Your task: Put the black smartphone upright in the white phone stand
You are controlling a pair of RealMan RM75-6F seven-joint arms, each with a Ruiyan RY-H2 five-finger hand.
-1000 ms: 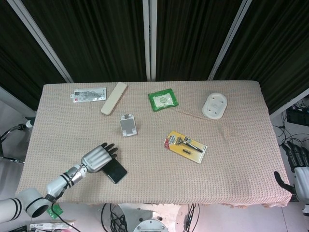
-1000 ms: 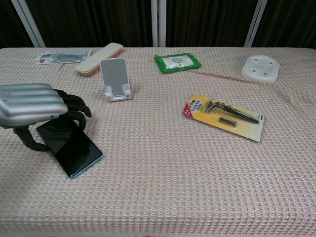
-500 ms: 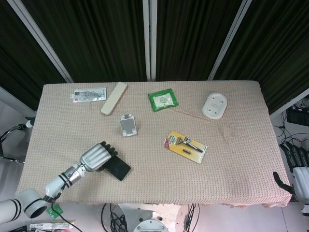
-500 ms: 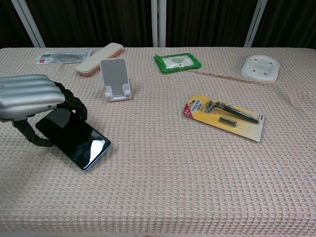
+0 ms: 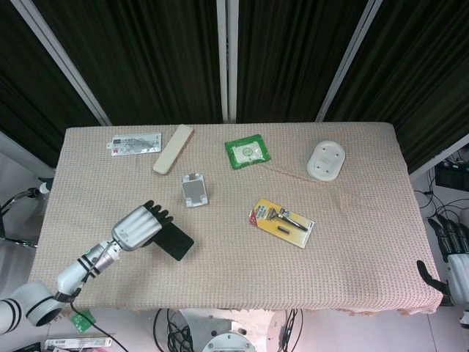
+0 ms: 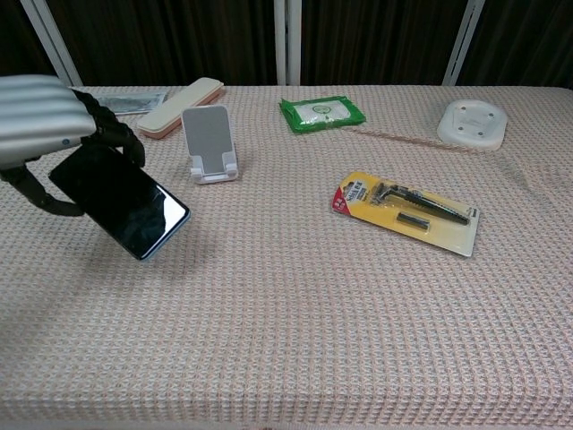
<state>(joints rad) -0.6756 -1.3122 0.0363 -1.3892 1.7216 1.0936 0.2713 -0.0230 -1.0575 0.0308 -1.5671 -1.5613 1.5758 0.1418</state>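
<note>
My left hand [image 5: 136,226] [image 6: 45,121] grips the black smartphone [image 5: 171,241] [image 6: 121,202] by one end and holds it tilted above the tablecloth at the front left. The screen faces up and forward. The white phone stand [image 5: 195,190] [image 6: 209,143] stands empty behind and to the right of the phone, near the table's middle. My right hand [image 5: 451,253] hangs off the table's right side, above its edge, holding nothing, fingers apart.
A yellow razor pack [image 5: 282,222] [image 6: 407,214] lies right of centre. At the back lie a green wipes packet [image 5: 247,152] [image 6: 322,112], a cream case [image 5: 173,149] [image 6: 180,96], a flat blister card [image 5: 134,143] and a white round dish [image 5: 326,160] [image 6: 472,123].
My left hand has closed on the phone and lifted it off the cloth; it now hangs tilted and higher, a little nearer the stand. The right hand has barely moved.
</note>
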